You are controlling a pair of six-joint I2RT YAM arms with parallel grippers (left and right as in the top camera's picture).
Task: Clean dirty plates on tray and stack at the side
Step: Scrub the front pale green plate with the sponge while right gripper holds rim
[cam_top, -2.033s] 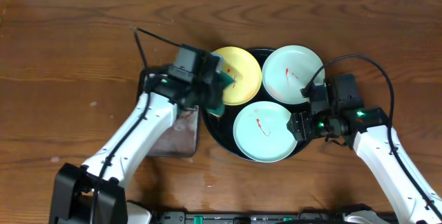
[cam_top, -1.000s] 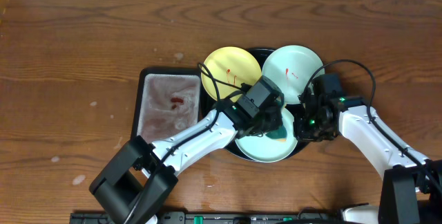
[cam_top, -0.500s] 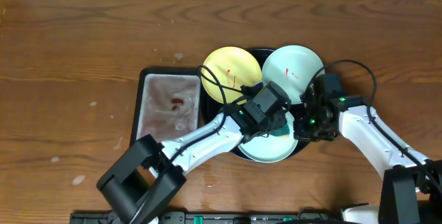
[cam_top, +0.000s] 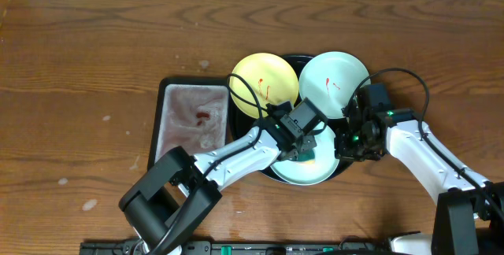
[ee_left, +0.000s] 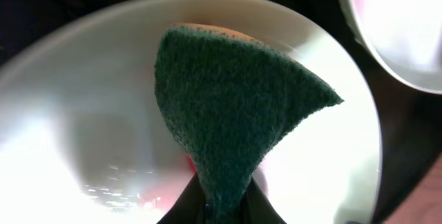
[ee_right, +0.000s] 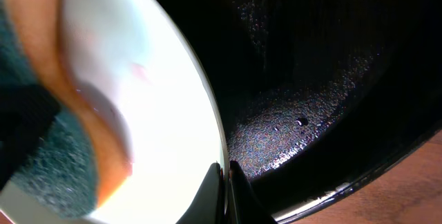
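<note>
Nearest the front edge of the bench [cam_top: 94, 42], the front plate [cam_top: 298, 175], pale mint, lies flat on the black tray [ee_right: 311, 58]. Both arms meet over it. From the left side, the left hand [ee_left: 221, 207] reaches across and hangs directly above the plate, its fingers pressed together on a green sponge [ee_left: 235, 106] whose broad face lies down on the plate's surface. A reddish trace shows just beside the fingertips, so by my reading the wiping is under way and not finished.

At the plate's right edge, the right hand [ee_right: 224, 175] has its fingers closed right at the rim, seemingly nipping the thin edge to steady it. That is the relation that matters: the plate sits under the left hand and just to the left of the right hand, so the right arm is the better placed to lift it off toward the side.

Farther back on the tray rest the yellow plate [cam_top: 264, 82] and a second mint plate [cam_top: 335, 74], both red-marked. A grey tray [cam_top: 193, 121] sits left of them.
</note>
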